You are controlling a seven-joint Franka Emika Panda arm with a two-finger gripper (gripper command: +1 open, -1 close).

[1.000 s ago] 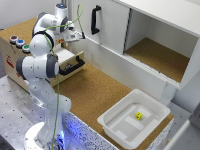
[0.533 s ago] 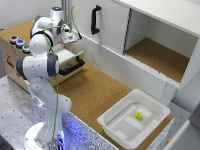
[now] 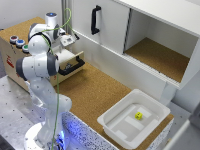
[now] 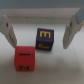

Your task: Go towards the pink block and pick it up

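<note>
Cork-brown board covers the counter (image 3: 95, 92) in the exterior view; a white cabinet (image 3: 150, 35) runs along its far side, one door shut with a black handle (image 3: 95, 20), the next bay open onto a brown shelf; near the exterior view's right a white bin (image 3: 132, 122) sits on the counter with a small yellow piece (image 3: 138, 116) inside it; at the exterior view's left stands a wooden box (image 3: 12, 55) with coloured round caps on top and an open drawer (image 3: 72, 65) with a black handle; the white arm (image 3: 42, 65) rises from a metal base and bends over that drawer, its wrist above the drawer's inside.

The wrist view looks down on a pale floor between the two fingers (image 4: 7, 29); the gripper (image 4: 39, 30) is spread wide, its fingers well apart and holding nothing; two cubes lie between and below them; a purple cube (image 4: 44, 39) with a yellow letter sits about midway between the fingers; the pink block (image 4: 23, 57), which looks red-pink here and bears a dark mark on its top face, lies just beside the purple cube, corner to corner, nearer the finger marked above; whether the two cubes touch I cannot tell; neither finger touches the block.
</note>
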